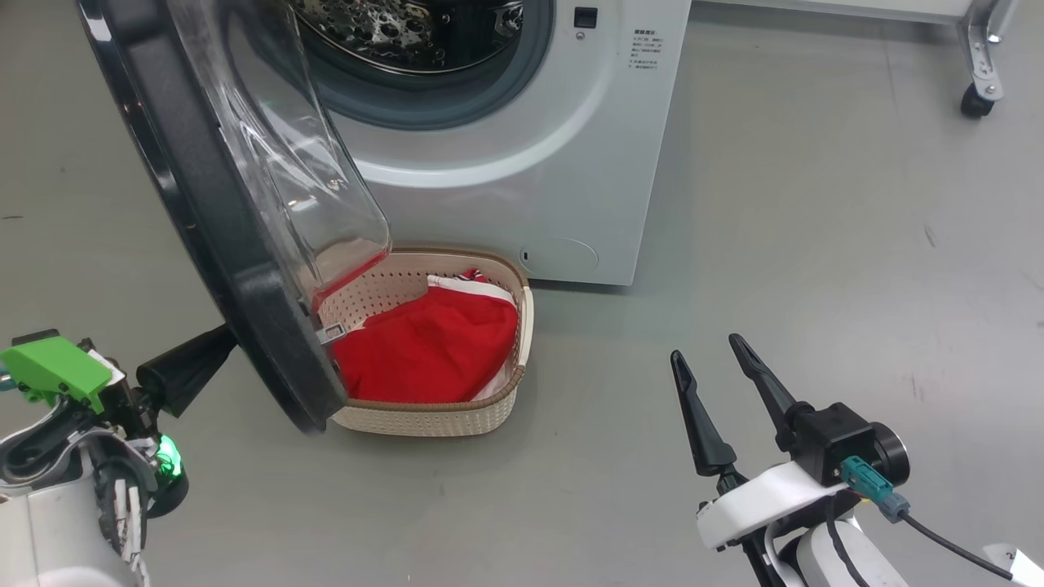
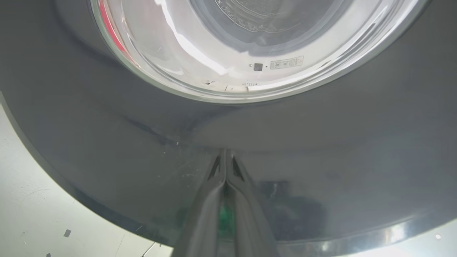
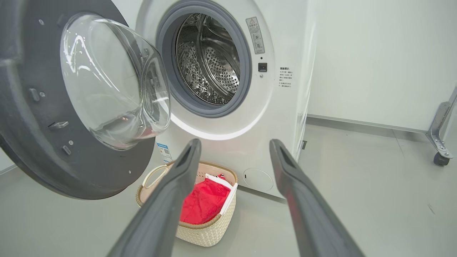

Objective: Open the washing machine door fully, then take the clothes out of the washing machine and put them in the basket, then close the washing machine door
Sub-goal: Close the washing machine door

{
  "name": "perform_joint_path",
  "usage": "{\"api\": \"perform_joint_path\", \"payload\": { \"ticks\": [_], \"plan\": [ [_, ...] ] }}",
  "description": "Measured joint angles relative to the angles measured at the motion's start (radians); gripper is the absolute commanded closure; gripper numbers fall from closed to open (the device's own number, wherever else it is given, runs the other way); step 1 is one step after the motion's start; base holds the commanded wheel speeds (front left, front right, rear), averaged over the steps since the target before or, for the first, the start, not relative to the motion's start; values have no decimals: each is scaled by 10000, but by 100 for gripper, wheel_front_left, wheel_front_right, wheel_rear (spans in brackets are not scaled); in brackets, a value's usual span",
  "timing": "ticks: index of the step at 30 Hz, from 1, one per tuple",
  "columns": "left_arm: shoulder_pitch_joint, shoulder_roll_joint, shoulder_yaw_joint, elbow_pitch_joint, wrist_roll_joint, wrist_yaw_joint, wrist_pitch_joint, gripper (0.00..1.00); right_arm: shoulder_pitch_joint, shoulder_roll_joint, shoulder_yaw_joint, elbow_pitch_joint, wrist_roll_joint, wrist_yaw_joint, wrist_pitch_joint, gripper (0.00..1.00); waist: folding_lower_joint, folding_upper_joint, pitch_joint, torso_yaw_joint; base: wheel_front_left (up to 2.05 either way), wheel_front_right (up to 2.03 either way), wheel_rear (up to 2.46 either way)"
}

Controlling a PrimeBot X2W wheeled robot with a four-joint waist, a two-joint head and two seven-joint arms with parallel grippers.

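Left gripper (image 2: pixel 225 160), closed and empty, bears on the glossy black-rimmed round washing machine door (image 1: pixel 204 212) at frame left; tips may skid. Right gripper (image 1: pixel 705 350), lower right, spread wide, empty.

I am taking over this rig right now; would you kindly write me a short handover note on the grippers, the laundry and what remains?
Left gripper: shut, holding nothing, tips apparently touching the outer black face of the washing machine door.
Right gripper: open, empty, above the floor to the right of the basket.
Clothes: in the basket, which stands before the washing machine, under the open door.
Done: door opened; the visible part of the drum holds no clothes.
Left: close the door.
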Motion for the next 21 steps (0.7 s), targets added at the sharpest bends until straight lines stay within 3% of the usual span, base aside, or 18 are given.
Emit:
{"api": "perform_joint_path", "payload": {
  "ticks": [8,21],
  "plan": [
    [112,-21,-366,-221,-132,86,-272,100,116,2,-63,-2,0,-6,0,0,0,0,55,-320,0,0,0],
    [119,-21,-1580,59,-1365,182,-665,100,117,6,-136,-27,0,-12,0,0,0,0,90,-413,0,0,0]
  ]
}}
